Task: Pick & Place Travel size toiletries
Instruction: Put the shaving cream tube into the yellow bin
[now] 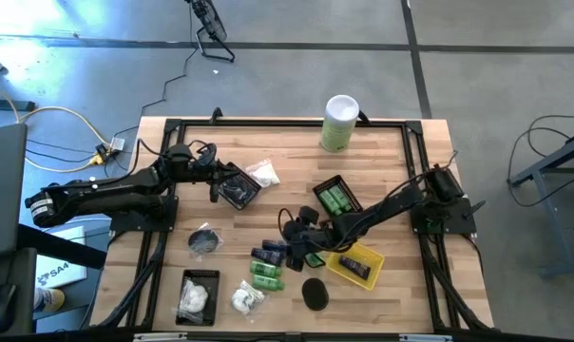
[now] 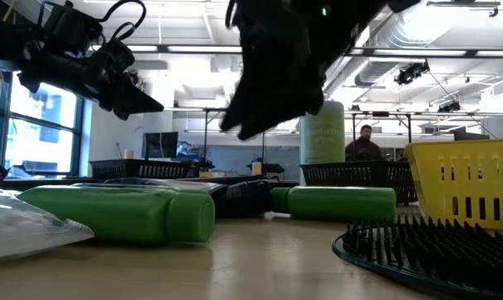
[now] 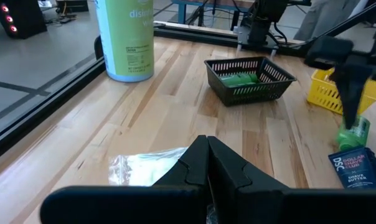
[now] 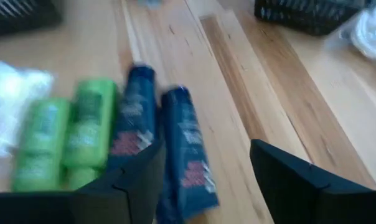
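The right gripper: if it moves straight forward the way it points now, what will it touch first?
Probably the two dark navy tubes. The right gripper is open, and the tubes lie just ahead between its fingers; the green bottles sit beside that line. Depth is uncertain.

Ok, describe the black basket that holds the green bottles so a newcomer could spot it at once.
Start at the tall white-and-green canister on the table's far edge. Just nearer than it, toward the right arm, sits a small black mesh basket with bright green bottles inside. The other black baskets hold white packets or sit below the left end effector, and the neighbouring basket is yellow.

Toiletries [image 1: 266, 268] scattered flat on table [image 1: 392, 190]
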You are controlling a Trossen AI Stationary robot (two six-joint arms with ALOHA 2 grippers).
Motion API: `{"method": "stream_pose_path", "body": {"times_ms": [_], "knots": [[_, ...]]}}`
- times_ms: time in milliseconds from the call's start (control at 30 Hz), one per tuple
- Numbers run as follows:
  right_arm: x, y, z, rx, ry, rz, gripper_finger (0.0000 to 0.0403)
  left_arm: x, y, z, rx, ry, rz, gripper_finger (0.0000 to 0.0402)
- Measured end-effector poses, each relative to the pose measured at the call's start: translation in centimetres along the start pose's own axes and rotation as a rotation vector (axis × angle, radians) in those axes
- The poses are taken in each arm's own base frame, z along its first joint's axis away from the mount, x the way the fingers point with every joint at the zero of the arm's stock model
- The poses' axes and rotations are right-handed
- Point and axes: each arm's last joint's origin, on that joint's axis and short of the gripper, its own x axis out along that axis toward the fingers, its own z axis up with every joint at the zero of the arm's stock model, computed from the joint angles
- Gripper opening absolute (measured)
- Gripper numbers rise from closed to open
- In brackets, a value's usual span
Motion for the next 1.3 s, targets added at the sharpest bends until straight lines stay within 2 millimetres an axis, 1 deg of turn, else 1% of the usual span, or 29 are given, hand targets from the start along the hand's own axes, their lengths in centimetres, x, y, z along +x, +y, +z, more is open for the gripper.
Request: {"method": "stream_pose_path", "body": {"times_ms": [67, 167, 233, 333, 467, 533, 700, 900, 1300], "knots": [[0.7, -0.1, -0.4, -0.005, 0.013, -0.009, 0.0216, 0.0, 0.0, 0.0, 0.000, 0.000, 0.000, 0.0000], [1.2, -0.2, -1.0, -0.020, 0.056, -0.018, 0.0203, 0.0, 0.0, 0.0, 0.000, 0.000, 0.000, 0.0000], [1.8, 0.1, -1.1, -0.010, 0.057, 0.028, 0.0198, 0.0, 0.0, 0.0, 0.000, 0.001, 0.000, 0.0000], [2.4, 0.0, -1.8, -0.019, 0.091, 0.016, 0.0196, 0.0, 0.0, 0.0, 0.000, 0.000, 0.000, 0.0000], [3.0, 0.0, -2.1, -0.017, 0.098, 0.024, 0.0197, 0.0, 0.0, 0.0, 0.000, 0.001, -0.001, 0.0000], [3.3, 0.0, -2.0, -0.008, 0.084, 0.032, 0.0196, 0.0, 0.0, 0.0, -0.001, 0.002, 0.000, 0.0000], [3.7, -0.1, -2.3, -0.012, 0.092, 0.016, 0.0188, 0.0, 0.0, 0.0, 0.000, 0.001, 0.000, 0.0000], [3.8, -0.5, -2.1, -0.006, 0.098, 0.016, 0.0171, 0.0, 0.0, 0.0, -0.001, 0.002, 0.000, 0.0000], [3.8, -0.5, -2.1, 0.001, 0.099, 0.013, 0.0104, 0.0, 0.0, 0.0, -0.001, 0.002, 0.000, 0.0000]]}}
